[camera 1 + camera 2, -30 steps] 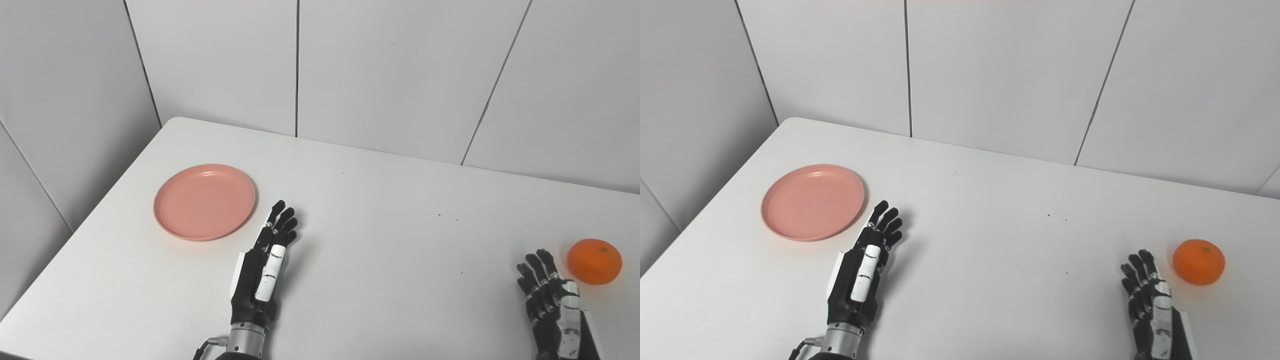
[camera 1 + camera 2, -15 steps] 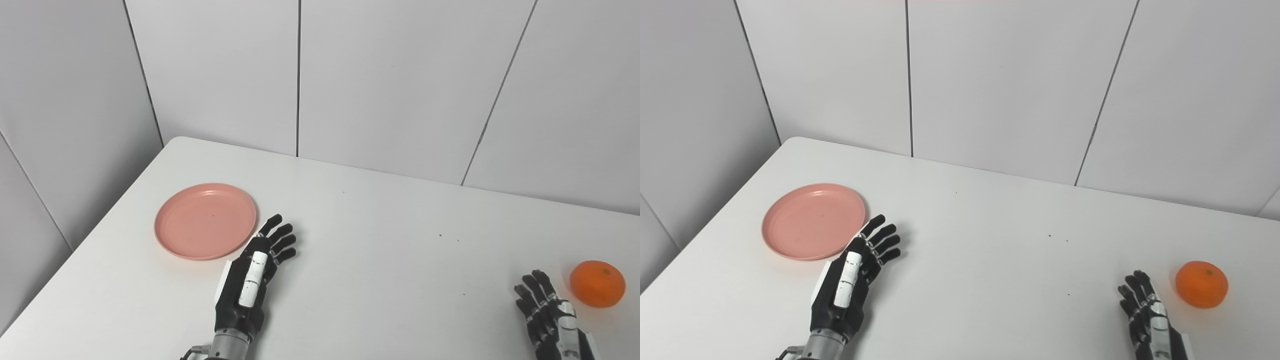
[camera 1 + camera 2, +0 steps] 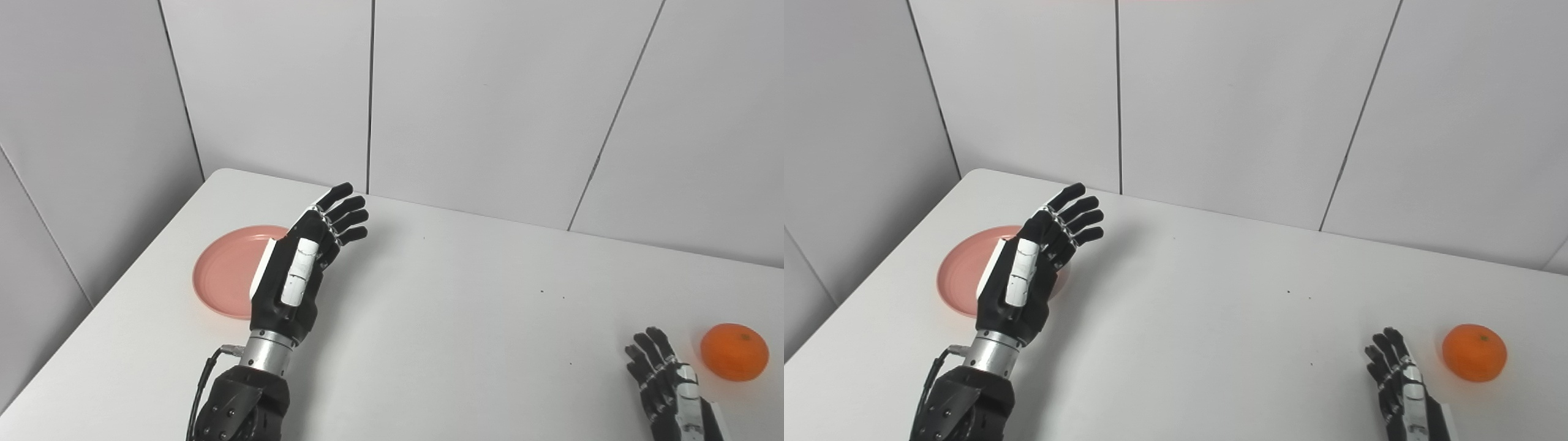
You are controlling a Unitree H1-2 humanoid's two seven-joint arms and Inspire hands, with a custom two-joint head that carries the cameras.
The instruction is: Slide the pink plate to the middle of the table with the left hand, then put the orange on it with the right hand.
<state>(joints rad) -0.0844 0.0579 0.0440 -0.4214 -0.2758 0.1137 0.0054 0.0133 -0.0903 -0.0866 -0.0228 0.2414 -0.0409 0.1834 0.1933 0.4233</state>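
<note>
Left eye view: left robot hand (image 3: pixel 300 269) raised, fingers spread, holding nothing, in front of pink plate (image 3: pixel 223 278) at surface (image 3: pixel 465 318) left side; best lowered at the plate's left side, then pushed gently rightward, pressing lightly to avoid tipping

Right eye view: right robot hand (image 3: pixel 1402 386) spread, empty, low on the surface just beside orange (image 3: pixel 1474 353), not touching; plate partly hidden behind left robot hand
</note>
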